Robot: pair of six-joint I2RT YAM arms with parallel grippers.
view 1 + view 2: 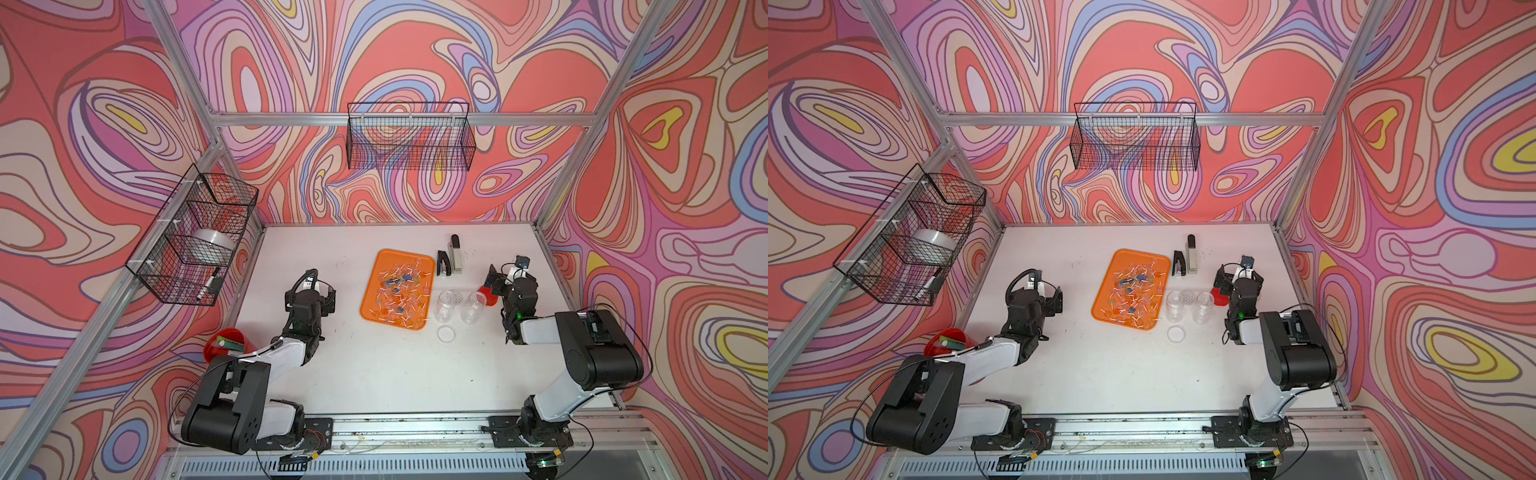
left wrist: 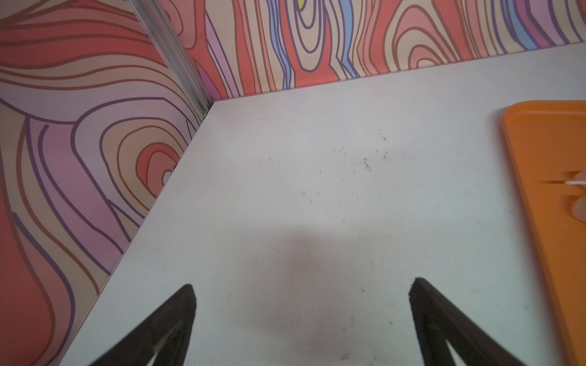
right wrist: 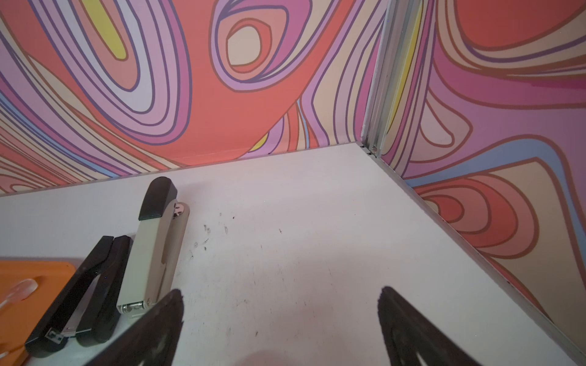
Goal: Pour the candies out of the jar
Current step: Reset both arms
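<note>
The candies lie scattered on an orange tray in the middle of the table. To the right of the tray stand two clear jars, both open and looking empty. My left gripper hovers open left of the tray, over bare table. My right gripper is open right of the jars, holding nothing. The tray's edge shows in both wrist views, each with parts of two candies on it.
A clear round lid lies in front of the jars. A red cap sits beside my right gripper. A black stapler and a grey one lie behind the jars. A red bowl sits front left. Wire baskets hang on the walls.
</note>
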